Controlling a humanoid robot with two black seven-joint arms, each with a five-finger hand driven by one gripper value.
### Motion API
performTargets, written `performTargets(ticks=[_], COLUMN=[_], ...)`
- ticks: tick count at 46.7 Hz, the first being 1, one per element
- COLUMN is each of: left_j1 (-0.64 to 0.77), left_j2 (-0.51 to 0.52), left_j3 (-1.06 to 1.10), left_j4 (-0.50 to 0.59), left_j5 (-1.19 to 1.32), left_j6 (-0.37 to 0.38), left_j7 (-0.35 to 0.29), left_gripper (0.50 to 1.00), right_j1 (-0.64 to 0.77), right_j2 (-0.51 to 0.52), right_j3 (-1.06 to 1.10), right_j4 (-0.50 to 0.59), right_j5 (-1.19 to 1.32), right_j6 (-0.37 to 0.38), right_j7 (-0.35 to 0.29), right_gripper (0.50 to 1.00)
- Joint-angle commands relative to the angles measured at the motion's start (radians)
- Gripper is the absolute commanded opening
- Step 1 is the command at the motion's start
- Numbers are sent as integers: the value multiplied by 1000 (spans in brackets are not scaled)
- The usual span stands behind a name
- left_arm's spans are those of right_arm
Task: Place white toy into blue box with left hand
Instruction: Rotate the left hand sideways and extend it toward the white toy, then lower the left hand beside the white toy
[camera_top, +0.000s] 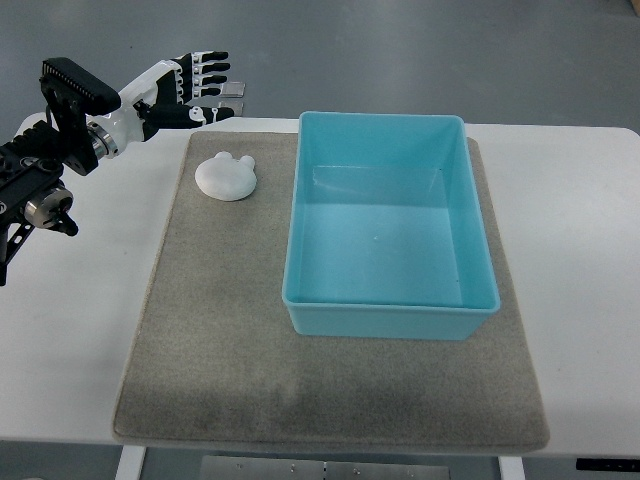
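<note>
So far nothing of the job is done. My left hand (190, 90) hangs at the far left corner of the desk (580, 200), its fingers (210, 70) stretched out flat and a little apart, holding nothing. The white toy (226, 177) lies on the grey mat (220, 340), nearer to me than my hand and a bit to its right, apart from it, with no finger touching it. It sits just beside the left wall of the blue box (390, 318), not against it. The box stands on the same mat with nothing inside that I can see.

By my reckoning every step is left: I have to bring the hand over the toy, lower it, close around the toy, lift it above the box wall, carry it rightward and let it go inside. The carry should be short, since toy and box are close neighbours. My right arm does not show.
</note>
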Motion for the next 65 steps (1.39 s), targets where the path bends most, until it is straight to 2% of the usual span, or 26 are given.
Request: performTargets(ticks=[1, 3, 6, 11, 19, 31, 37, 48, 59, 65], left_j1=[-1, -4, -6, -15, -17, -30, -29, -32, -35, -37], left_j2=[13, 19, 34, 44, 45, 68, 76, 77, 73, 65], left_j3=[0, 0, 0, 0, 9, 94, 109, 223, 226, 226], left_j4=[-6, -11, -21, -24, -24, -23, -15, -11, -9, -11], left_j5=[29, 46, 89, 198, 354, 557, 652, 680, 678, 680], left_j6=[2, 0, 2, 18, 107, 127, 175, 276, 288, 290], left_j7=[-61, -96, -101, -101, -101, -101, -101, -101, -101, -101], left_gripper=[964, 975, 994, 994, 990, 971, 969, 958, 956, 921], right_j1=[0, 0, 0, 0, 0, 0, 0, 0, 0, 0], right_j2=[0, 0, 0, 0, 0, 0, 0, 0, 0, 0], right_j3=[0, 0, 0, 0, 0, 0, 0, 0, 0, 0], right_j4=[0, 0, 0, 0, 0, 0, 0, 0, 0, 0], right_j5=[0, 0, 0, 0, 0, 0, 0, 0, 0, 0], right_j6=[0, 0, 0, 0, 0, 0, 0, 0, 0, 0], right_j7=[0, 0, 0, 0, 0, 0, 0, 0, 0, 0], right_gripper=[936, 936, 936, 936, 936, 936, 936, 936, 936, 936])
